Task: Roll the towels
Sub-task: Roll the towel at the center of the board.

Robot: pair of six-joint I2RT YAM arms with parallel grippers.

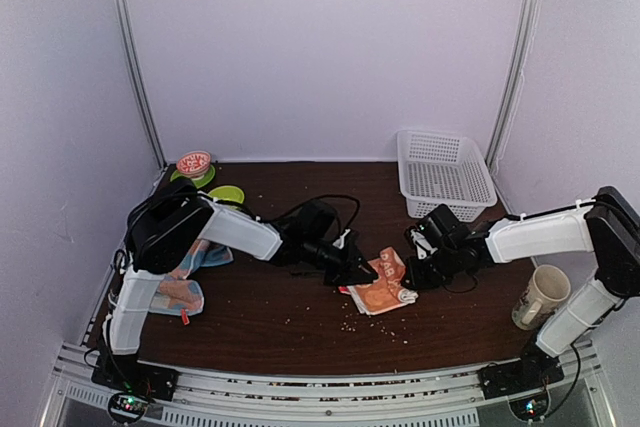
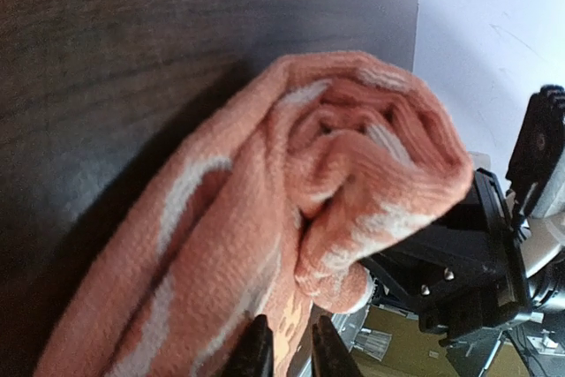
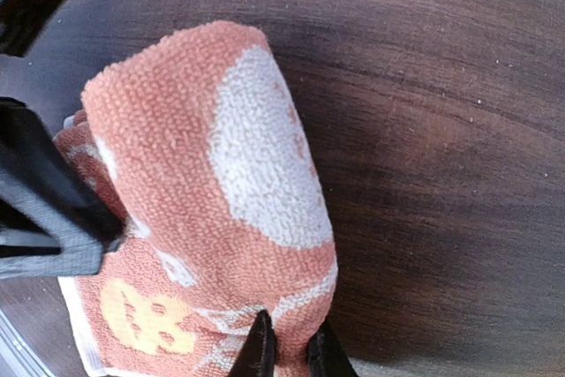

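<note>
The small orange towel (image 1: 381, 285) with white print lies half rolled in the middle of the dark table. My left gripper (image 1: 356, 271) is at its left end, and in the left wrist view this gripper (image 2: 290, 355) is part open at a layer of the orange towel (image 2: 291, 218), whose rolled end faces the camera. My right gripper (image 1: 414, 273) is at the towel's right end. In the right wrist view the right gripper (image 3: 291, 357) is pinched shut on a fold of the orange towel (image 3: 212, 192). The light-blue towel (image 1: 200, 259) lies crumpled at the left, partly under my left arm.
A white basket (image 1: 445, 173) stands at the back right. A mug (image 1: 541, 296) is at the right, near my right arm's base. A red-and-white lid (image 1: 194, 162) and a green lid (image 1: 227, 194) sit at the back left. Crumbs are scattered near the front.
</note>
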